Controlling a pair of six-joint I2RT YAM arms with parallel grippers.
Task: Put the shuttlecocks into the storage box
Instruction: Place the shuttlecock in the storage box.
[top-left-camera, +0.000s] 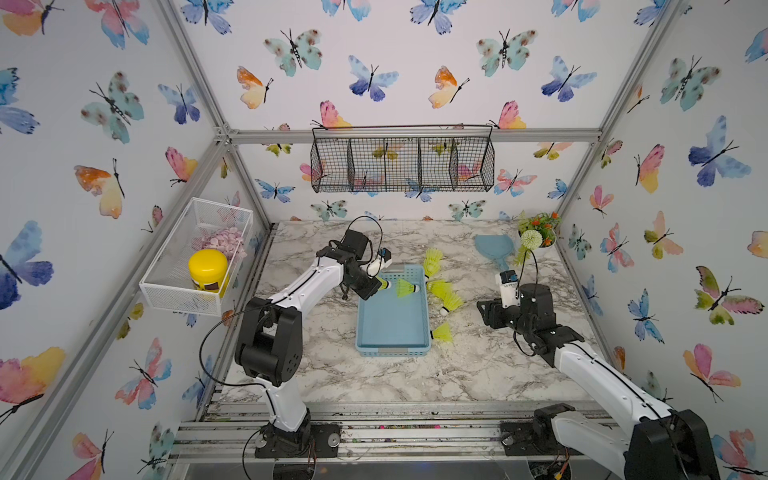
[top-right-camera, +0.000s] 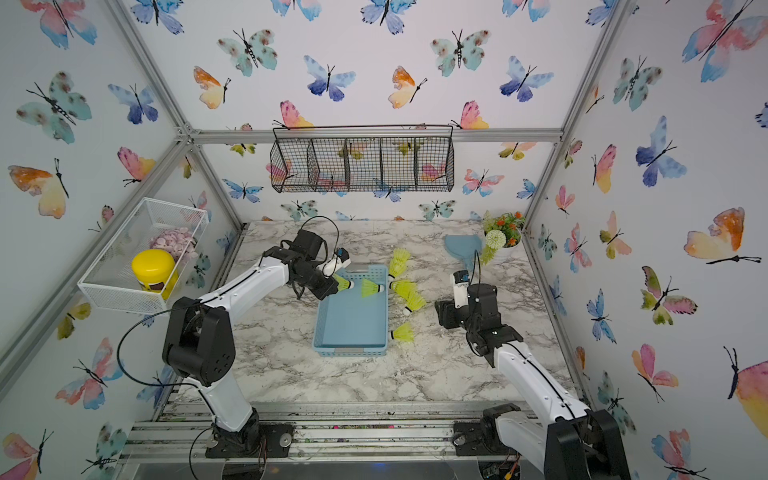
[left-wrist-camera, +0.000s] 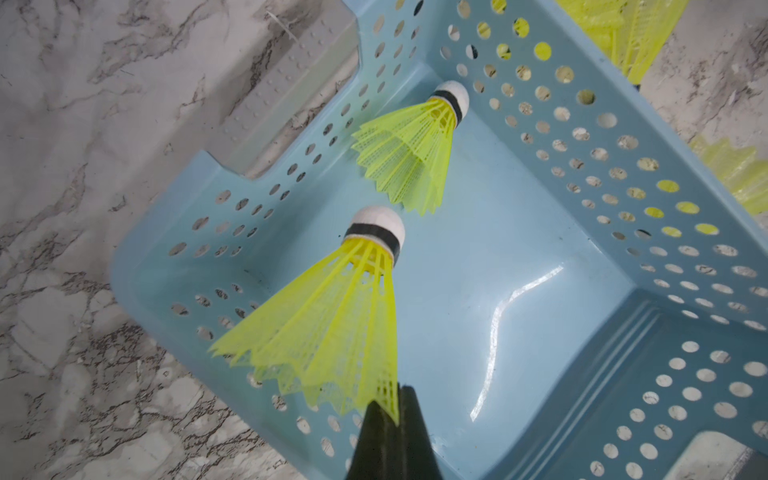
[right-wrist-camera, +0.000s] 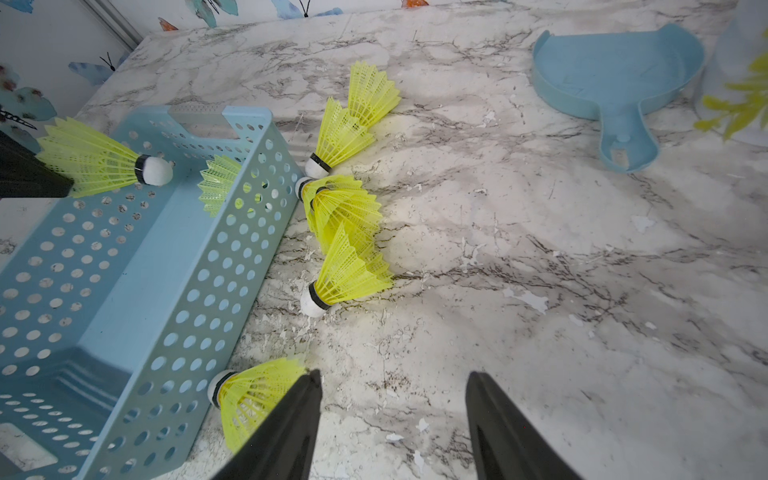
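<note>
Your left gripper (left-wrist-camera: 390, 411) is clamped on just the skirt edge of the held shuttlecock (left-wrist-camera: 332, 324), hanging it over the storage box (left-wrist-camera: 519, 249) near a second shuttlecock (left-wrist-camera: 411, 158) lying inside. That thin pinch could slip, or a high release could bounce it out. Your right gripper (right-wrist-camera: 392, 378) is open and empty, and one finger could knock the loose shuttlecock (right-wrist-camera: 257, 395) beside the box.

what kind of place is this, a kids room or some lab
Probably a staged robot test cell, not a real room: an aluminium frame lined with butterfly wallpaper, a left arm and right arm bolted to a rail, and a marble-look table.
</note>
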